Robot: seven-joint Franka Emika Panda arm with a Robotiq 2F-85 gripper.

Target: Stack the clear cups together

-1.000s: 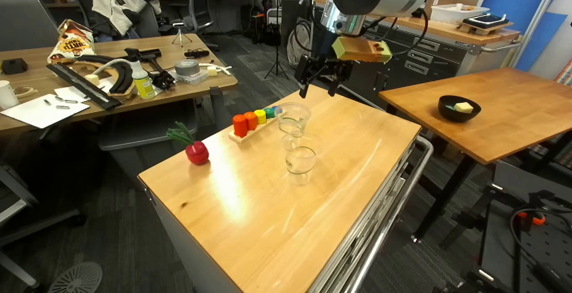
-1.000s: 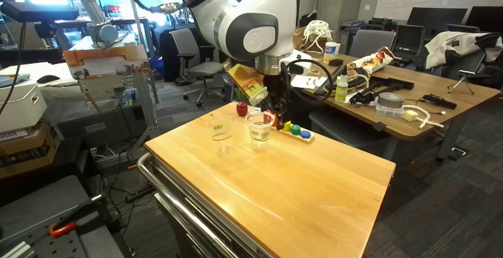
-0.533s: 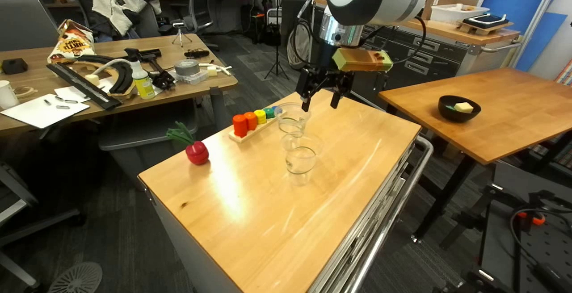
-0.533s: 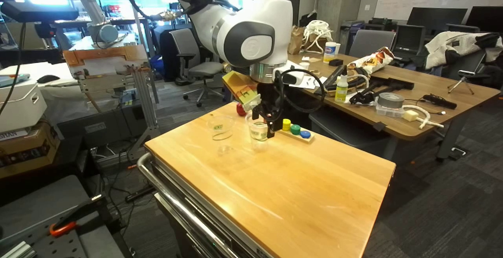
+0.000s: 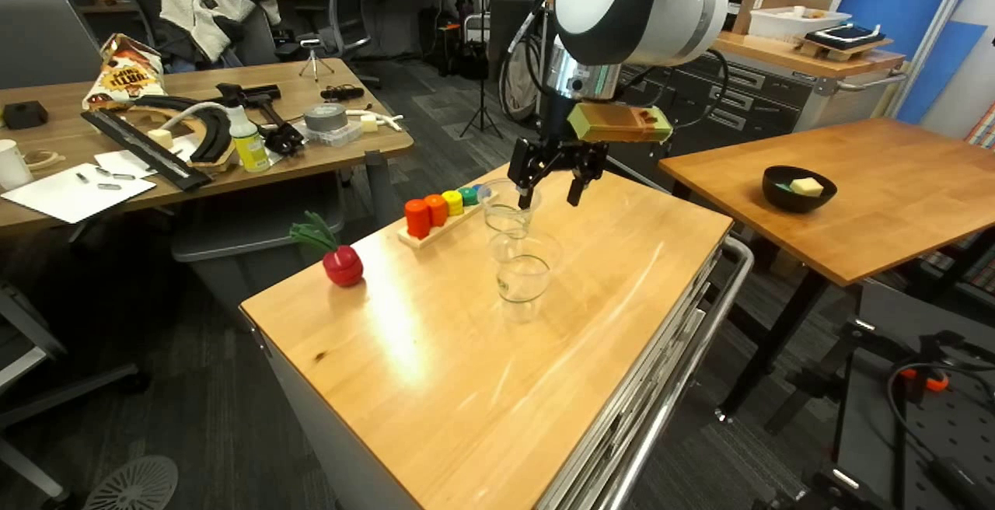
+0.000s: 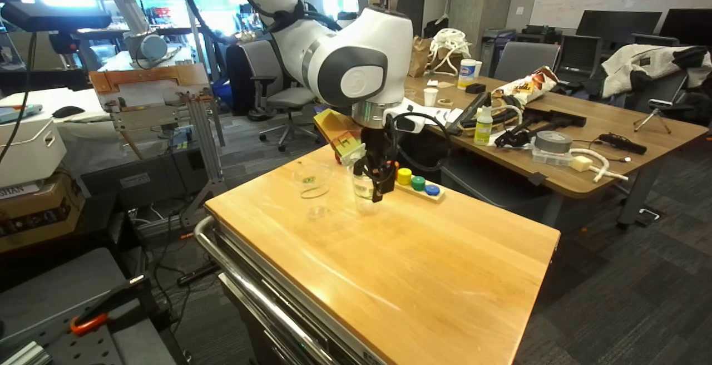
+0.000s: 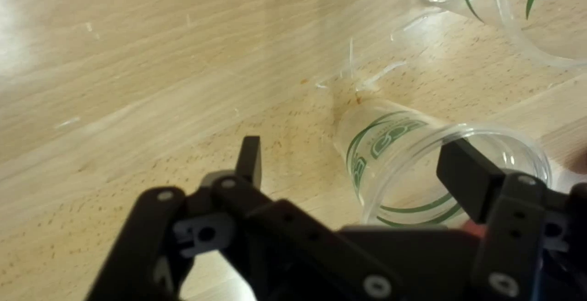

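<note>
In an exterior view, the toy-side cup point(image 5: 504, 214) and the outer cup point(image 5: 523, 277), both clear, stand upright and apart on the table point(image 5: 466, 417), the former near the block toy point(image 5: 436, 211); the claw point(image 5: 549, 196), spread wide and holding nothing, hangs just beside the toy-side cup. In an exterior view, the claw point(image 6: 367, 183) partly masks the toy-side cup point(image 6: 361, 190); the outer cup point(image 6: 312, 181) is unobscured. In the wrist view, one finger point(image 7: 468, 181) overlaps the mouth of the toy-side cup point(image 7: 390, 142) and the opposite finger point(image 7: 249, 156) lies outside its rim; whether the first is within or merely above cannot be told. The thin walls suggest a light, flexible, slippery body, likely to buckle or tip under force. The advisable hold is the rim and upper wall, pinched gently from inside and out, leaving the tapered base free for nesting.
</note>
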